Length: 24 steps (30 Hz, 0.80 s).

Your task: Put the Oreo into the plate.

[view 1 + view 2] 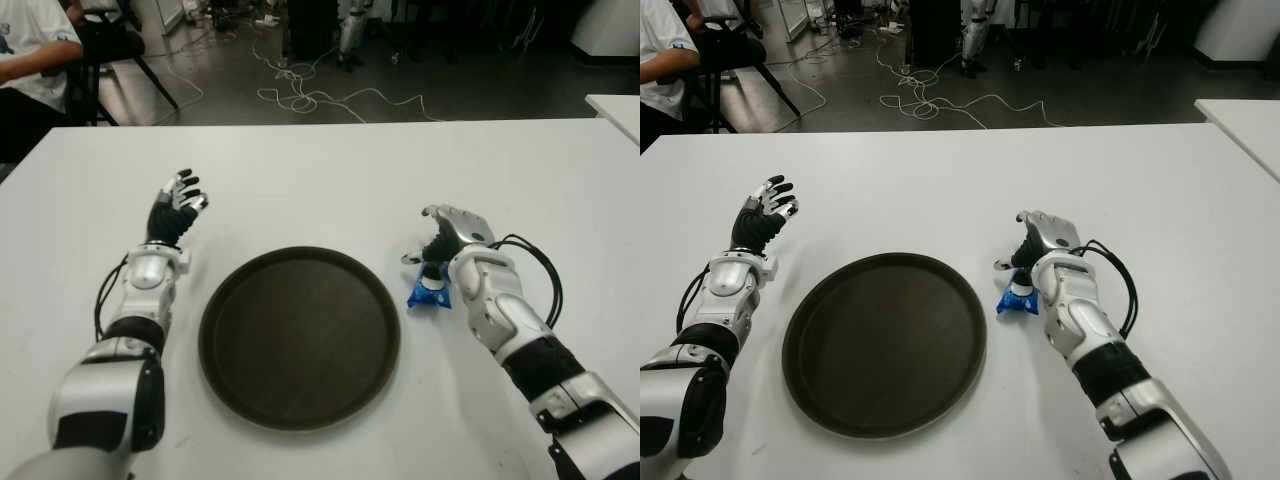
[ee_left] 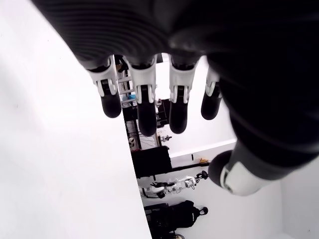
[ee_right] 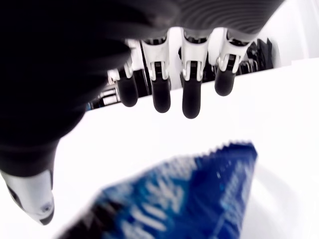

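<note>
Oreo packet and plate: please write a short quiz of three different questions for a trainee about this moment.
1. True or false: the Oreo packet lies in the plate.
2. Which hand is over the packet? A) left hand B) right hand
3. Fill in: the packet lies on the table beside the plate's ____ rim.

Key: 1 false; 2 B, its fingers open above the packet, not closed on it; 3 right.
</note>
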Each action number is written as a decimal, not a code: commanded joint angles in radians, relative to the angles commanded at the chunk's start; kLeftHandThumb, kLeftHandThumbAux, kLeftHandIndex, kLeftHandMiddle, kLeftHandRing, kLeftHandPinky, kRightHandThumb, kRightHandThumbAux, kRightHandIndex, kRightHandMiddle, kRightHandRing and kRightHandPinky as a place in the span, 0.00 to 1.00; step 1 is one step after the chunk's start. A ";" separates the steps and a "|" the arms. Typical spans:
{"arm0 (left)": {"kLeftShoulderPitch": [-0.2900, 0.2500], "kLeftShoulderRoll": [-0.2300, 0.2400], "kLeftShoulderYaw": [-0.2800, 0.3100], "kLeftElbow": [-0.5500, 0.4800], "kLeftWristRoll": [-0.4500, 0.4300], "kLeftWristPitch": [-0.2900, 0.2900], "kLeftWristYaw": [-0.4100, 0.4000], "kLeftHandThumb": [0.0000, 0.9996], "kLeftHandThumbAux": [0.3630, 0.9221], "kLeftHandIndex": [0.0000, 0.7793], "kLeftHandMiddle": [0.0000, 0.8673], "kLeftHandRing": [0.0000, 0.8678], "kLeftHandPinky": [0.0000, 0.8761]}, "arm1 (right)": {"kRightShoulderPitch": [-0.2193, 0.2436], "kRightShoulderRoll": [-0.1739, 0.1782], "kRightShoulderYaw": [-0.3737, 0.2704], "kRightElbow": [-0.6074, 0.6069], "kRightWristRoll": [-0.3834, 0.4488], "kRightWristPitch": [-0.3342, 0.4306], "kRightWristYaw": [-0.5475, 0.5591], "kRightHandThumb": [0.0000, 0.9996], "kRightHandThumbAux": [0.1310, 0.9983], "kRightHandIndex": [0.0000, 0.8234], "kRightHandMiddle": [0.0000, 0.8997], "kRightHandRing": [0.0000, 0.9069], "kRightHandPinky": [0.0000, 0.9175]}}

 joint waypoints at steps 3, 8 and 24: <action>0.001 0.001 -0.002 0.000 0.003 -0.003 0.001 0.00 0.52 0.16 0.19 0.15 0.10 | 0.007 -0.004 0.003 -0.021 -0.006 0.010 0.007 0.00 0.61 0.26 0.24 0.21 0.15; 0.002 0.003 -0.007 0.000 0.008 -0.007 0.007 0.00 0.57 0.16 0.19 0.15 0.10 | 0.026 -0.009 0.004 -0.073 -0.022 0.033 0.028 0.00 0.61 0.25 0.23 0.20 0.13; 0.002 0.004 -0.004 -0.001 -0.002 -0.012 -0.003 0.00 0.58 0.17 0.21 0.17 0.12 | 0.068 -0.011 -0.004 -0.142 -0.044 0.046 0.037 0.00 0.59 0.25 0.23 0.20 0.12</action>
